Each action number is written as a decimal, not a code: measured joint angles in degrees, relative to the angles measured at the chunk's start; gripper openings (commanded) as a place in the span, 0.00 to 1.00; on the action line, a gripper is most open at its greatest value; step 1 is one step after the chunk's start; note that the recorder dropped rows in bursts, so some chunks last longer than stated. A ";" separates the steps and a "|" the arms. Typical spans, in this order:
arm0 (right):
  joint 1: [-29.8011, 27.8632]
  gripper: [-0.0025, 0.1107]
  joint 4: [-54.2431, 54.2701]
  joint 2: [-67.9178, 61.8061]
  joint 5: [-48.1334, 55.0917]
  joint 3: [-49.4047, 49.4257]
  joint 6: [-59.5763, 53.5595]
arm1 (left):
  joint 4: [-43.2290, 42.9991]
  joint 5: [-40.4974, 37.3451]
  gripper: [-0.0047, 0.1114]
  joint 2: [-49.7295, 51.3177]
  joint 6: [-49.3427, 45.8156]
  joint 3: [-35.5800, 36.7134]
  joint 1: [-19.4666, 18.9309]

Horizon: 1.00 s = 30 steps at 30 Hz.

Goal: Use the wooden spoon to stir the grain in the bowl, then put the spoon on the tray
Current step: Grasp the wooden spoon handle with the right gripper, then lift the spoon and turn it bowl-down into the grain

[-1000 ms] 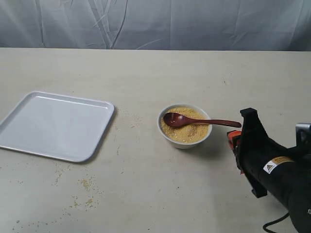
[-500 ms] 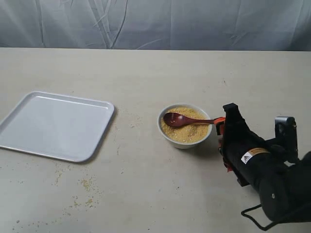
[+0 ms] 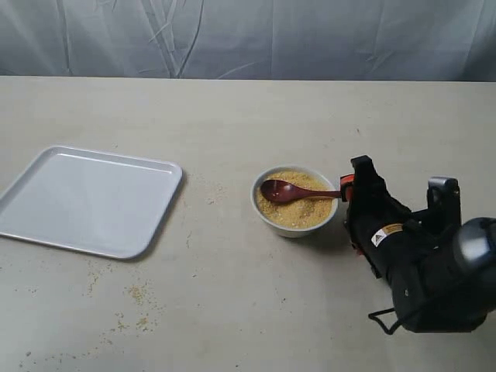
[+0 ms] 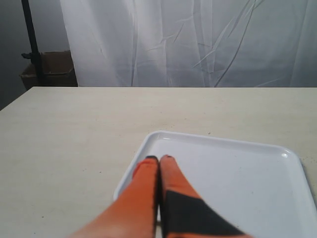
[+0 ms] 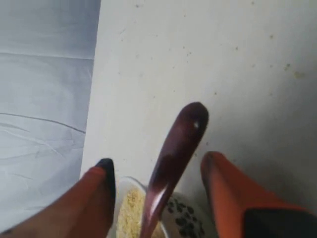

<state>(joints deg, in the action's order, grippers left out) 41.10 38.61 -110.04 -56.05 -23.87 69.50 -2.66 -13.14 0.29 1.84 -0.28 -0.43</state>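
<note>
While the dark reddish-brown wooden spoon [image 3: 288,191] lies with its oval head on the fine yellow-golden grain [image 3: 301,212], its long slender handle is seen crossing the rim of the small round white ceramic bowl [image 3: 295,230] toward the right of the exterior view, where its end is hidden behind the right gripper [image 5: 158,163]. From the right wrist view, this gripper's orange, black-tipped fingers [image 5: 101,183] are shown spread wide, one on either side of the handle; a gap is visible on both sides, so nothing is clamped. The bowl is set on the pale beige tabletop [image 3: 232,116], right of centre in the exterior view. The large flat white rectangular tray [image 3: 89,200] with rounded corners is placed well apart from it, on the left, and nothing is carried on it. Loose spilled granules [image 3: 138,293] are scattered on the table in front of the tray and between tray and bowl. In the left wrist view the left gripper [image 4: 159,158] is seen pressed together with nothing between its fingers, held over the tray's near rim
</note>
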 measured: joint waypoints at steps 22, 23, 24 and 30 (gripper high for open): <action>-0.22 0.02 1.66 -0.26 -12.56 -0.71 3.39 | 0.00 0.00 0.04 0.00 0.00 0.00 0.00; -0.22 0.02 1.52 -0.03 -12.56 -0.71 2.59 | 0.00 0.00 0.04 0.00 0.00 0.00 0.00; -0.22 0.02 1.37 0.48 -12.56 -0.50 0.88 | 0.00 0.00 0.04 0.00 0.00 0.00 0.00; -0.22 0.02 0.82 7.95 -12.56 1.16 -17.66 | 0.00 0.00 0.04 0.00 0.00 0.00 0.00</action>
<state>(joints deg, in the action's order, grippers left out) 40.88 39.42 -102.09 -68.60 -22.71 51.84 -2.66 -13.14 0.29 1.84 -0.28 -0.43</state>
